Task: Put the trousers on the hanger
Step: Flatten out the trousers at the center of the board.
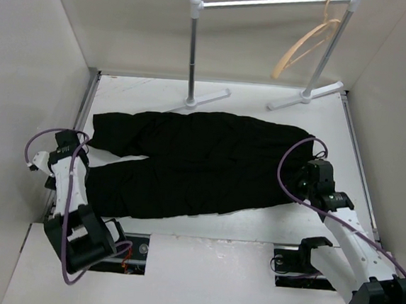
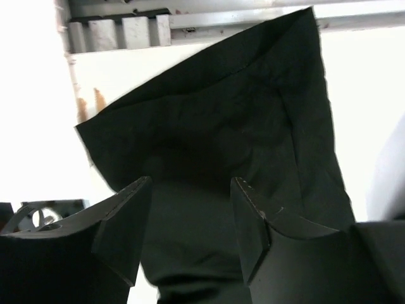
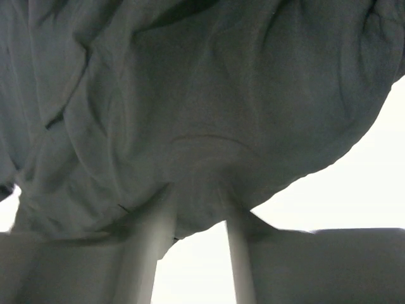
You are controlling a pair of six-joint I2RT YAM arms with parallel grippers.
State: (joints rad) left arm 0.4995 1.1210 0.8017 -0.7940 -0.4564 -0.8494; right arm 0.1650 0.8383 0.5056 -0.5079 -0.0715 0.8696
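The black trousers (image 1: 195,162) lie flat on the white table, waist to the right and legs to the left. The tan wooden hanger (image 1: 303,45) hangs by its hook from the rack's rail at the back right. My left gripper (image 1: 80,157) is low over the near leg's cuff. In the left wrist view it (image 2: 190,215) is open, with the trouser leg (image 2: 215,126) showing between the fingers. My right gripper (image 1: 301,179) is at the waist edge. In the right wrist view it (image 3: 193,209) is nearly closed, its fingertips (image 3: 152,221) touching the edge of the fabric (image 3: 190,95).
A white-and-silver pole rack (image 1: 273,3) stands at the back on two white feet (image 1: 208,98). White walls close in the table on the left, right and back. Bare table (image 1: 218,228) lies between the trousers and the arm bases.
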